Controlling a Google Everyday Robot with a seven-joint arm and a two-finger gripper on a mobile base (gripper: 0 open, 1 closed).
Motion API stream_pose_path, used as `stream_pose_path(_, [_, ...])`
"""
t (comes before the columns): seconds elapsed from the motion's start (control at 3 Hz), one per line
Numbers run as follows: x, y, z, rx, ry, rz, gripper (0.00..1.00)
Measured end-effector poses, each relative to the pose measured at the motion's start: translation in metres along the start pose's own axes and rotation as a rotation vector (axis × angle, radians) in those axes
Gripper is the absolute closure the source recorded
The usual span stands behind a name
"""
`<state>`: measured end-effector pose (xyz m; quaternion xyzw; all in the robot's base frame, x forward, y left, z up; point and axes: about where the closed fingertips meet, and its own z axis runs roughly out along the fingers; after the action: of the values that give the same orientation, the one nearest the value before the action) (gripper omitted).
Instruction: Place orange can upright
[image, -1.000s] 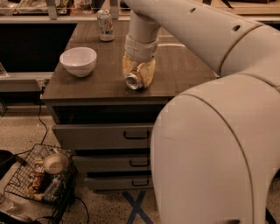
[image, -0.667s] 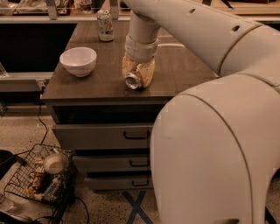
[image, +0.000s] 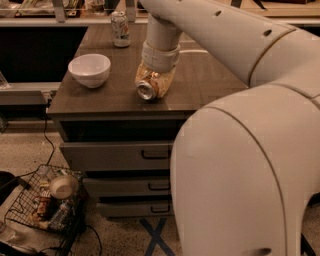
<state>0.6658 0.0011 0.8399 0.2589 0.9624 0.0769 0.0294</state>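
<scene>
At the front edge of the dark cabinet top (image: 215, 82), we see the gripper (image: 155, 82) down over the orange can (image: 148, 89), reaching in from above at the end of the white arm (image: 200, 22). Over the last second the gripper closes around the can. The gripper holds the same spot and the can stays tipped over beneath it, with its silver end facing the front left of the cabinet. At most we notice a slight drift of the can's end toward the left, too small to call a real move.

The gripper sits around the can's mottled sides and is clamped on the can.

For the task, we judge this pause to be the grasp itself, or the moment just before the lift. The can is not yet upright, so the main work remains: raise it, turn it so one silver end faces down, and set it on the wood.

The white bowl (image: 90, 70) sits well apart to the left, and the pale can with red marks (image: 120, 29) stands upright near the back edge. Neither is near the gripper. The can's closeness to the front edge is the thing we would watch, since a slip there could send it toward the drawers (image: 120, 155) and the floor.
</scene>
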Motion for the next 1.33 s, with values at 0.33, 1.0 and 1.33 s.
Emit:
stream_pose_path(0.33, [-0.004, 0.000, -0.006, -0.063, -0.021, 0.005, 1.00])
stream_pose_path(1.0, [-0.035, -0.013, -0.071, -0.328, -0.217, -0.026, 1.00])
stream_pose_path(1.33, [-0.047, -0.022, -0.101, -0.484, -0.305, -0.094, 1.00])
